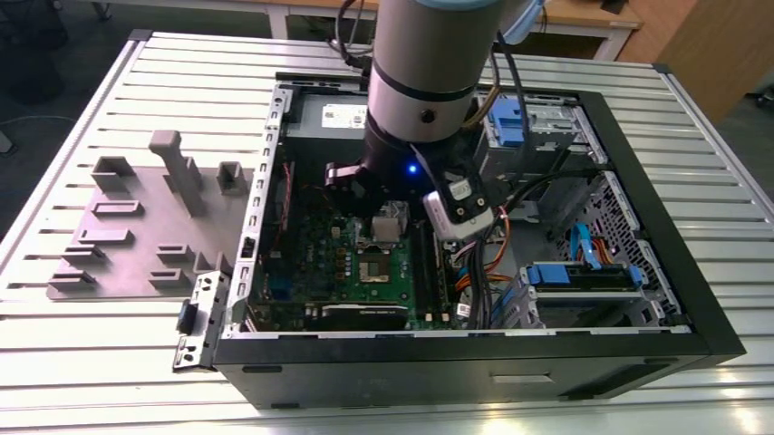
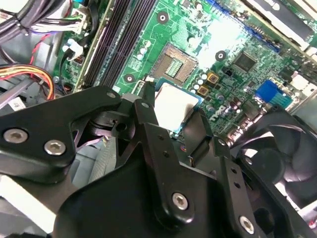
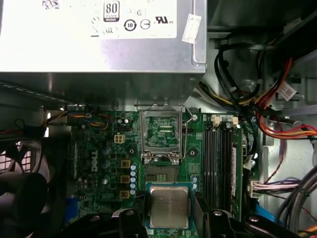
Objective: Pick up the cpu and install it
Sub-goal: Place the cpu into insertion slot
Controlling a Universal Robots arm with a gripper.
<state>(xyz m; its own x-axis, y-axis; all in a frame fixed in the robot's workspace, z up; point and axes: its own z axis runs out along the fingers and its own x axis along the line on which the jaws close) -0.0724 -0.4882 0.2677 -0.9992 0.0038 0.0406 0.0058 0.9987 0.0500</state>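
Downward, hand [image 3: 171,221] clasping cpu [image 3: 169,204], above motherboard [image 3: 115,157].

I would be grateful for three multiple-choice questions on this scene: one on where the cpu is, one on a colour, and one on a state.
1. Where is the cpu?
A. in a person's hand
B. between the fingers of the tool
C. on the floor

2. What colour is the motherboard?
A. green
B. red
C. white

3. How is the socket bracket?
A. latched shut
B. taken away
C. flipped open

Answers:
1. B, the first wrist view shows a black finger at each side of the chip.
2. A, the board is green in both wrist views.
3. C, the frame stands raised, leaving the socket bare.
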